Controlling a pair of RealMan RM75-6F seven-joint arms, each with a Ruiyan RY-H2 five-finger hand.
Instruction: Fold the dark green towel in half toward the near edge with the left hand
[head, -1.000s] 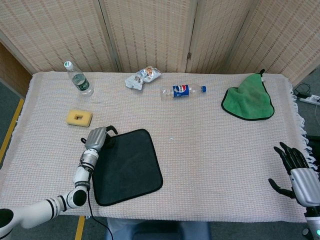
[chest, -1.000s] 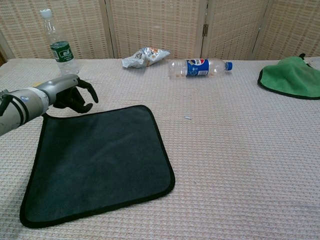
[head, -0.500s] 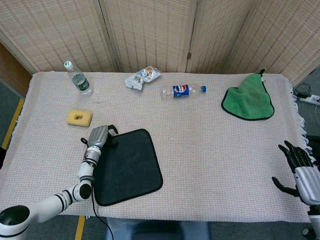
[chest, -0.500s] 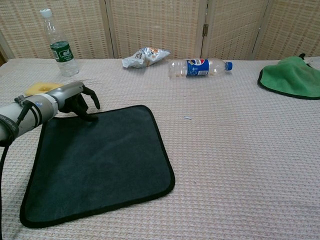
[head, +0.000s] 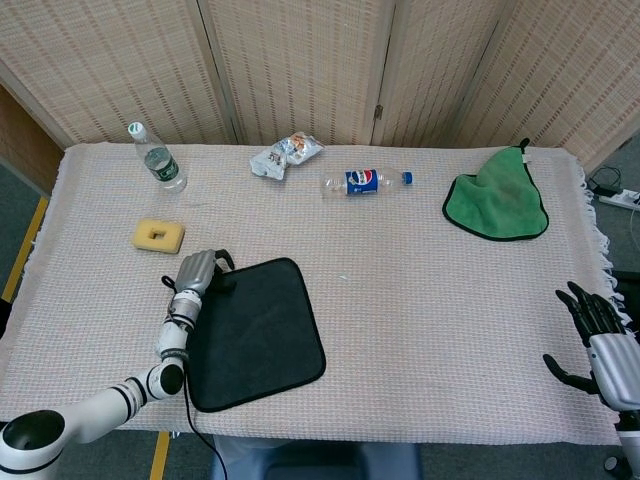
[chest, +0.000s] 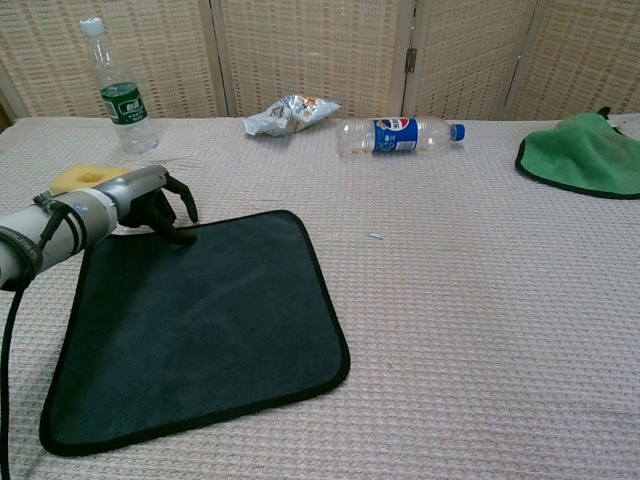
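Currently, head view: left hand (head: 197, 271) sits at the far left corner of the dark green towel (head: 254, 332), fingers curled down onto the cloth edge. Whether the fingers actually pinch the hem cannot be told from here. Towel lies flat and unfolded, spreading from the hand toward the near table edge and to its right. Just beyond the hand, on its left side, a yellow sponge (head: 158, 235). Farther beyond that, an upright water bottle (head: 155, 159). Beyond and to the right of the hand: a crumpled snack bag (head: 285, 155), then a Pepsi bottle (head: 364, 182) lying on its side. A light green cloth (head: 498, 201) lies well apart at the far right of the table (head: 420, 330). Right hand (head: 597, 340) hangs off the right table edge, fingers spread, holding nothing.

Chest view: left hand (chest: 150, 205) has dark fingertips (chest: 183, 236) touching the towel's (chest: 200, 325) far edge near its left corner; a firm grip is not discernible. Towel is flat, dark border visible all round. Sponge (chest: 83, 177) peeks out just behind the hand. Water bottle (chest: 117, 87) stands beyond it; snack bag (chest: 290, 112) and Pepsi bottle (chest: 398, 134) lie beyond to the right; green cloth (chest: 585, 155) is at the far right. Right hand does not appear in this view.
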